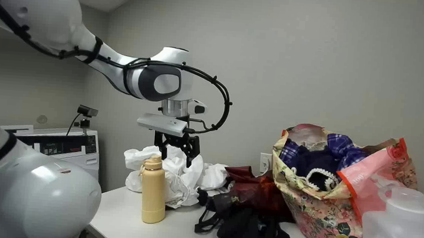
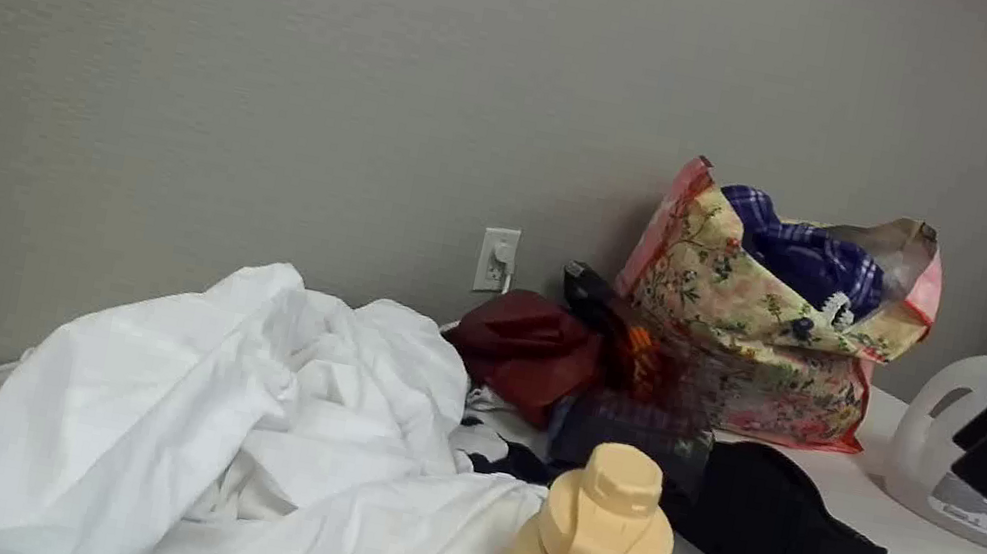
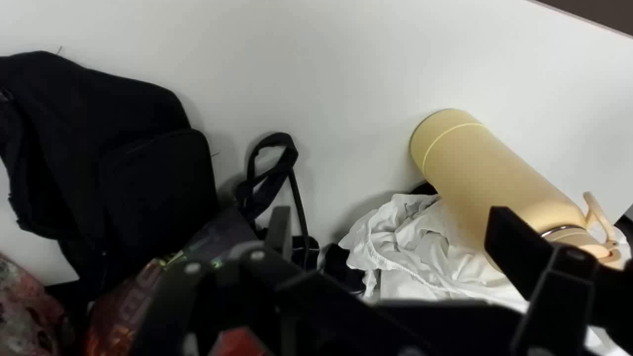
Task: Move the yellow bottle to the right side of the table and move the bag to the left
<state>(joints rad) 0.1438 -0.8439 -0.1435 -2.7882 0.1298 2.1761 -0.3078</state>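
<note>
Jaws apart, loop-lidded yellow bottle [image 1: 153, 195] upright.

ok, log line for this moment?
gripper: open, empty, above table | yellow bottle: upright on table, ungripped | white cloth: heaped beside bottle | floral bag: blue plaid fabric inside

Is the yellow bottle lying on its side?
No, in an exterior view the yellow bottle stands upright, its base on the table.

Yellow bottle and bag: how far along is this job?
Done: nothing evident. In hand: nothing; the gripper is open and empty. Remaining: probably both moves. In an exterior view, the yellow bottle stands beside white cloth; what may be the bag, dark red and crumpled, lies farther right.
</note>
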